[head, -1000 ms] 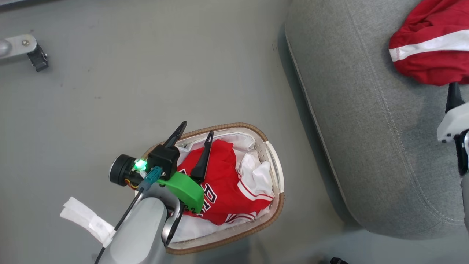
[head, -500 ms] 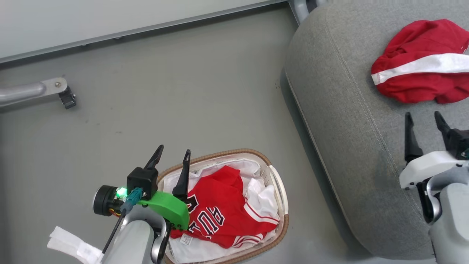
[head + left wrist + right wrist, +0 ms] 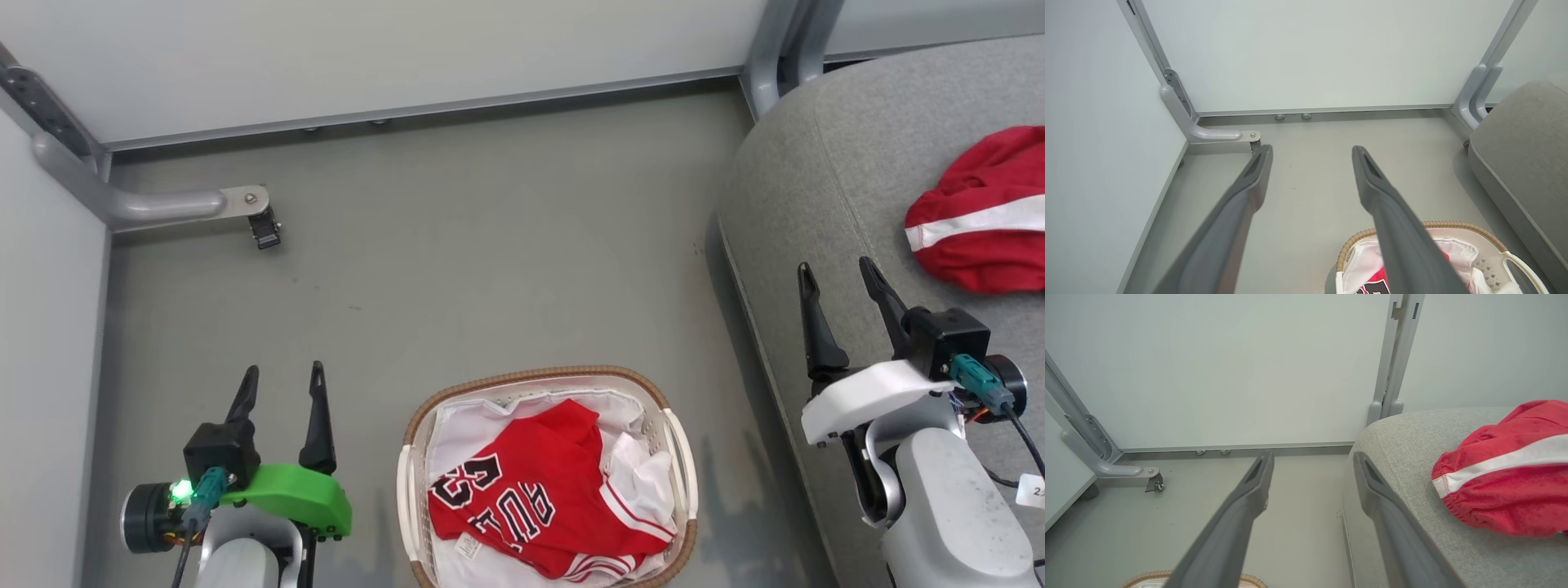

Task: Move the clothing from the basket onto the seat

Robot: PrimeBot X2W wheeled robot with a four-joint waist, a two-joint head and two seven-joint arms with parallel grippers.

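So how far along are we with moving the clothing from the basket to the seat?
Done: one red garment with a white stripe lies on the large grey fabric sofa cushion. In hand: nothing; the left gripper and right gripper are both open and empty. To do: the red jersey with black-and-white lettering lies in the oval white plastic basket with a brown woven rim.

red jersey [image 3: 545, 490], upside-down "23", letters "BUL" beside it
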